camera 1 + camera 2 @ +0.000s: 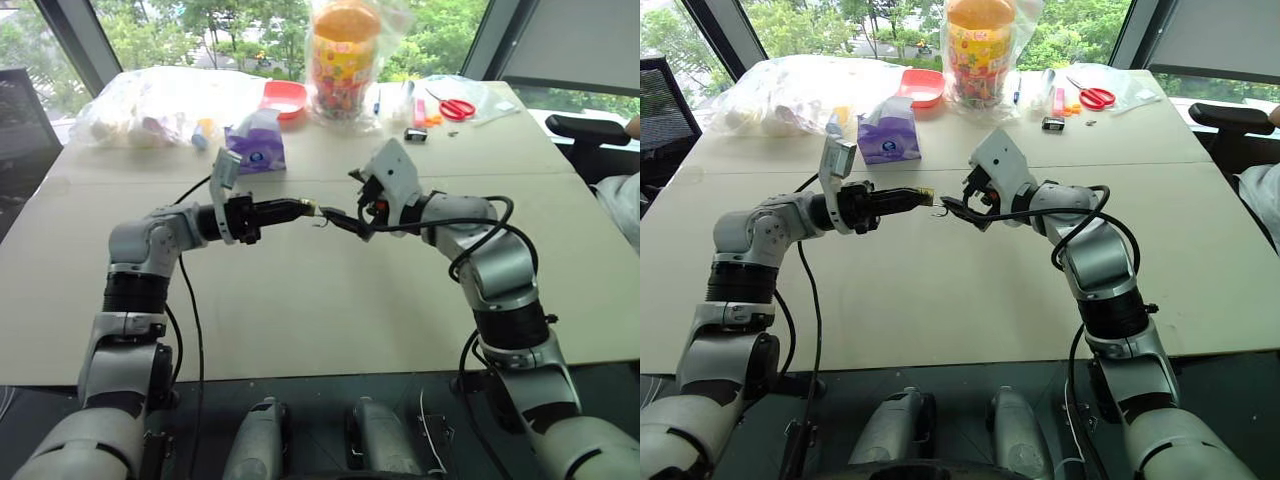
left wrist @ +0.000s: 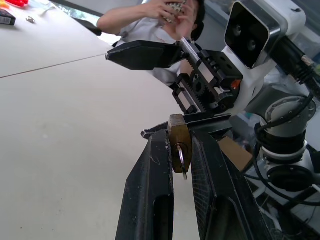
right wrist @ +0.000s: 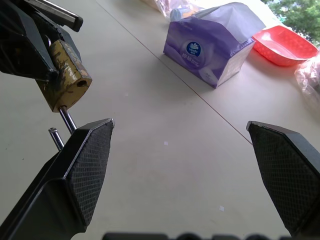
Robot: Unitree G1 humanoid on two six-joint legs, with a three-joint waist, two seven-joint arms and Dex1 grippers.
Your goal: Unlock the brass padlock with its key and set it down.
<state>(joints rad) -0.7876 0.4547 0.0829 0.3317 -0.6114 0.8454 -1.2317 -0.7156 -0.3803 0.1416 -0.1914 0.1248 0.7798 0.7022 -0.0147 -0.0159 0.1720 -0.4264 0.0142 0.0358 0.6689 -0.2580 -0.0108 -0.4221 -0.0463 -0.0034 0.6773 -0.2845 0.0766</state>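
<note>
Brass padlock [image 2: 178,141] sits clamped between your left gripper [image 1: 303,210] fingers, held in the air above the table [image 1: 330,300] with the key [image 2: 181,159] still seated in its keyhole. In the right wrist view you can see its silver shackle [image 3: 61,126] pulled out of the body on one leg, so the lock hangs open. Your right gripper [image 3: 182,165] faces it just beside the lock with its jaws spread wide and nothing between them.

Beige table [image 1: 300,310], with items gathered along its far edge: purple tissue pack [image 1: 256,142], red tray [image 1: 284,98], bagged snack jar [image 1: 344,55], red-handled scissors [image 1: 455,106], clear plastic bags [image 1: 150,105].
</note>
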